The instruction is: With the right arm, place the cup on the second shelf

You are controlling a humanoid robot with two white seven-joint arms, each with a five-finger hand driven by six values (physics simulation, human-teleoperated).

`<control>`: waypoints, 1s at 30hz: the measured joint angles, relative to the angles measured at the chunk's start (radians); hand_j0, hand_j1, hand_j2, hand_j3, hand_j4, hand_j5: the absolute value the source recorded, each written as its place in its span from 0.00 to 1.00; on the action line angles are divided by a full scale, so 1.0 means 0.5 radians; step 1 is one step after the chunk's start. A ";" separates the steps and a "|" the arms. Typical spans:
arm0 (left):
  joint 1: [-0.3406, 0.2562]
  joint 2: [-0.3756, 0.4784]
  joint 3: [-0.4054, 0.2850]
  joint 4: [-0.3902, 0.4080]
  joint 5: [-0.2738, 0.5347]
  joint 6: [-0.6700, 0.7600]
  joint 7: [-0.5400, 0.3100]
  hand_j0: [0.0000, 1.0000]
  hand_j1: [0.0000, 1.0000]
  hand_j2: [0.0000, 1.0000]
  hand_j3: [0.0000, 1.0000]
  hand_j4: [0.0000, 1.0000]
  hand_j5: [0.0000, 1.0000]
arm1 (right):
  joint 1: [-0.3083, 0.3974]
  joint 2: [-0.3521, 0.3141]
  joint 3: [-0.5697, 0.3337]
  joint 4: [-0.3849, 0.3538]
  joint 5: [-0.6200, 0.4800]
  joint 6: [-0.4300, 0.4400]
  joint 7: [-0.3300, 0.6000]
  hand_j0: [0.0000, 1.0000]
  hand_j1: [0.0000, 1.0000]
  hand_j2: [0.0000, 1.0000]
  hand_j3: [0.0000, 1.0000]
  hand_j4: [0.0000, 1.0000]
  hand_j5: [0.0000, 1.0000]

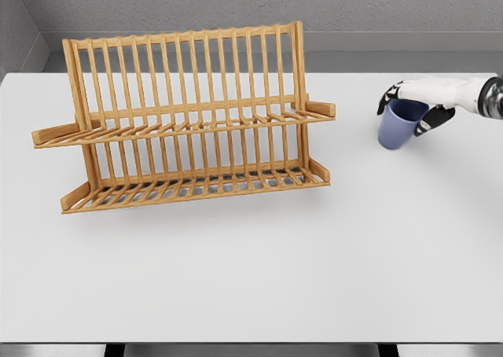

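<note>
Head view. Nearest the camera: the white surface [251, 278], its near edge running along the bottom of the frame, bare across the whole near half.

Mid-left, further back: a wooden dish rack [189, 121], two slatted tiers with a tall barred back. Lower shelf [196, 188] sits on the surface. Second shelf [189, 125] above it, slats tilted slightly, with short side arms sticking out left and right. Nothing rests on either tier. Rack stands angled, left end nearer than the right.

Far right: the right robot hand [416, 105], white with dark finger segments, its arm coming in from the right edge. Fingers curled around the rim and upper wall of a blue cup [397, 127], pinching it from above and the right side. Cup tilted, mouth leaning up toward the hand; whether its base touches the surface cannot be told. A soft shadow lies on the surface just right of it.

Cup is well apart from the rack, to its right, at about the height of the second shelf in the frame.

Behind the surface: grey wall [251, 3].
</note>
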 measured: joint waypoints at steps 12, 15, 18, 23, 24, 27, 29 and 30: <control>0.000 0.000 0.000 0.000 0.000 0.000 0.000 1.00 1.00 1.00 1.00 1.00 1.00 | -0.061 -0.019 -0.003 -0.015 0.001 -0.004 0.001 0.64 0.64 0.64 0.64 0.64 0.64; 0.000 0.000 0.000 0.000 0.000 0.000 0.000 1.00 1.00 1.00 1.00 1.00 1.00 | -0.080 -0.023 -0.009 -0.017 0.001 -0.007 0.000 0.64 0.64 0.64 0.64 0.64 0.64; 0.000 0.000 0.000 0.000 0.000 0.000 0.000 1.00 1.00 1.00 1.00 1.00 1.00 | -0.095 -0.025 -0.013 -0.020 0.001 -0.013 0.001 0.64 0.64 0.64 0.64 0.64 0.64; 0.003 0.000 0.000 0.000 0.000 0.000 0.000 1.00 1.00 1.00 1.00 1.00 1.00 | -0.107 -0.033 -0.018 -0.074 0.000 -0.009 0.001 0.64 0.64 0.64 0.64 0.64 0.64; 0.000 0.000 0.000 0.000 0.000 0.000 0.000 1.00 1.00 1.00 1.00 1.00 1.00 | -0.123 -0.033 -0.019 -0.080 0.000 -0.009 0.001 0.64 0.64 0.64 0.64 0.64 0.64; 0.000 0.000 0.000 0.000 0.000 0.000 0.000 1.00 1.00 1.00 1.00 1.00 1.00 | -0.141 -0.036 -0.022 -0.096 0.001 -0.011 0.001 0.64 0.64 0.64 0.64 0.64 0.64; 0.000 0.000 0.000 0.000 0.000 0.000 0.000 1.00 1.00 1.00 1.00 1.00 1.00 | -0.147 -0.044 -0.022 -0.115 0.001 -0.013 0.001 0.64 0.64 0.64 0.64 0.64 0.64; 0.000 0.000 0.000 0.000 0.000 0.000 0.000 1.00 1.00 1.00 1.00 1.00 1.00 | -0.150 -0.049 -0.022 -0.128 0.001 -0.012 0.001 0.64 0.64 0.64 0.64 0.64 0.64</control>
